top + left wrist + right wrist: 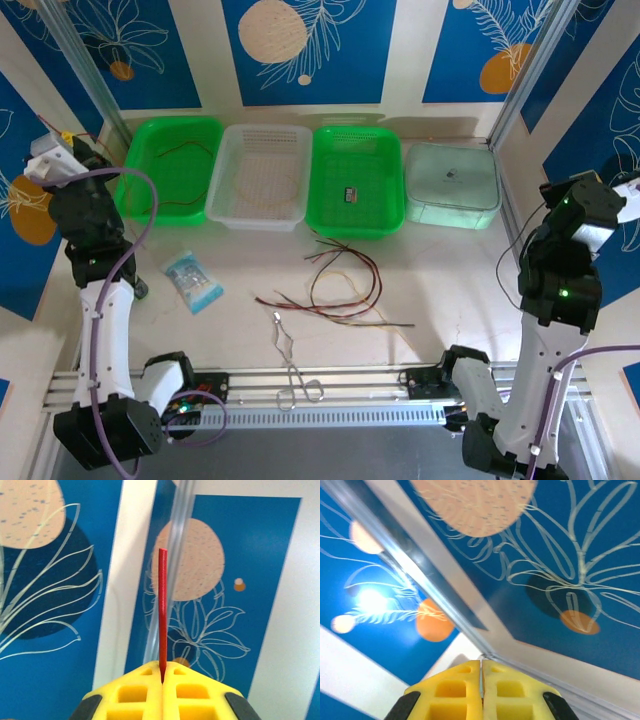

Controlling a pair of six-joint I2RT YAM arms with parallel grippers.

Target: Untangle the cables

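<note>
A loose tangle of thin red, dark and yellowish cables (340, 290) lies on the table in front of the middle baskets. My left gripper (62, 137) is raised at the far left, facing the wall. Its yellow jaws (163, 672) are shut on a red cable (162, 610) whose end sticks straight up between them. More thin cable lies in the left green basket (165, 128). My right gripper (481, 666) is raised at the far right with its yellow jaws closed together. A thin dark strand (510, 252) hangs beside that arm; whether the jaws pinch it I cannot tell.
Along the back stand a white basket (262, 215), a second green basket (357, 228) and a lidded mint-green box (452, 185). Silver forceps (290, 362) lie near the front rail. A blue packet (192, 280) rests left of the tangle. Metal frame posts rise at both back corners.
</note>
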